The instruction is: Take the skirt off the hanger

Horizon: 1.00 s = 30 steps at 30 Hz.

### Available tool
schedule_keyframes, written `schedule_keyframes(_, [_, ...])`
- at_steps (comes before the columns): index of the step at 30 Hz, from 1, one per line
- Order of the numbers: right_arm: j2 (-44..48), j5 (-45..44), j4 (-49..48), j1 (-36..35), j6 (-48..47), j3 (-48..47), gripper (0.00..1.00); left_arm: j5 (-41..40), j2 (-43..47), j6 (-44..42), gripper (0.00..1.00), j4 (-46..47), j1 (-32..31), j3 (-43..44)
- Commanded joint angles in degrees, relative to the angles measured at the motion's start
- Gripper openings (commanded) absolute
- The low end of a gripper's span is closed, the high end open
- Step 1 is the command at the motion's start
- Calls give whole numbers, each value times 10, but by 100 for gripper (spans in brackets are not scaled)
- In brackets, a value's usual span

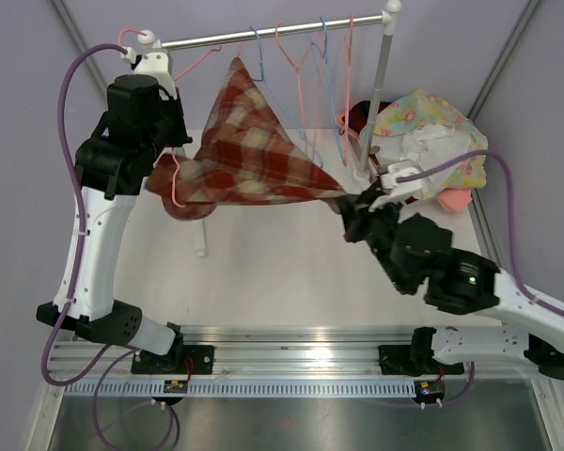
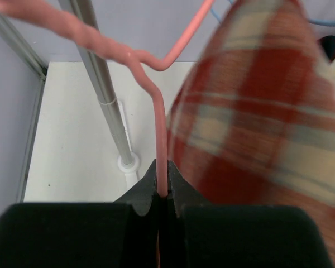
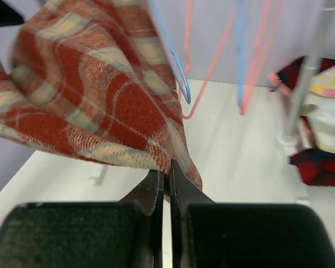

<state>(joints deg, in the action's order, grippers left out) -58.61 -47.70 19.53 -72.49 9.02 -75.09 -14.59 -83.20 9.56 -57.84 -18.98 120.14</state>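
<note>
The white surface (image 1: 263, 272) carries a clothes rack (image 1: 381, 85) whose metal rail (image 1: 273, 33) runs across the top, and at the right side lies a pile of clothes (image 1: 432, 141). The plaid skirt (image 1: 249, 150) hangs in the air between the two arms, below the rail, stretched like a triangle: its left part sits on the pink hanger (image 2: 161, 139) and its right corner is drawn toward the right arm. Some empty hangers (image 1: 305, 66) hang on the rail behind it. The left hand (image 2: 162, 170) is pressed together on the thin wire of the pink hanger, just under the twisted neck; whether the hook is on the rail I cannot tell. The right hand (image 3: 163, 173) pinches the lower edge of the skirt. I judge that the step in hand is to slide the cloth off the hanger. To do this well, the left hand should hold the hanger steady without turning it. The right hand should pull sideways and a little down, along the hanger's arm, and slowly, so that the cloth does not catch on the wire or slip out of the pinch.
</note>
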Motion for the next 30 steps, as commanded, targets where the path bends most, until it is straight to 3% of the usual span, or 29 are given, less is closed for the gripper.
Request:
schedule_keyframes(1, [87,-151,86,1,18,16,0,-77,-14,-17,0,35,25,48])
schedule_keyframes(6, [168,-217,96,2,-28,17,0,-101,-30,-13,0,20,41,69])
schedule_keyframes(10, [203,-254,-20,2,-154,33,0,-115,-21,-19,0,24,44,51])
schedule_keyframes(13, [186,-251,-57,2,-209,27,0,-88,-11,-17,0,33,44,36])
schedule_keyframes(14, [177,-242,-66,2,-222,27,0,-46,-1,-17,0,39,44,24])
schedule_keyframes(18, [85,-226,-119,15,-330,20,0,23,25,-34,0,74,16,-9])
schedule_keyframes(20, [61,-197,-129,58,-322,8,0,53,32,-37,0,82,5,-14])
schedule_keyframes(21, [47,-134,-60,127,-259,-25,0,55,37,-36,0,83,3,-17])
schedule_keyframes(23, [32,-73,-28,202,-221,-49,0,68,44,-34,0,81,1,-23])
schedule_keyframes(27, [-41,28,-14,361,-221,-124,0,90,69,-38,0,92,-1,-53])
schedule_keyframes(28, [-55,48,-11,427,-216,-141,0,92,80,-38,0,95,-1,-65])
schedule_keyframes(30, [-100,103,-9,486,-197,-196,0,99,88,-38,0,97,-1,-74])
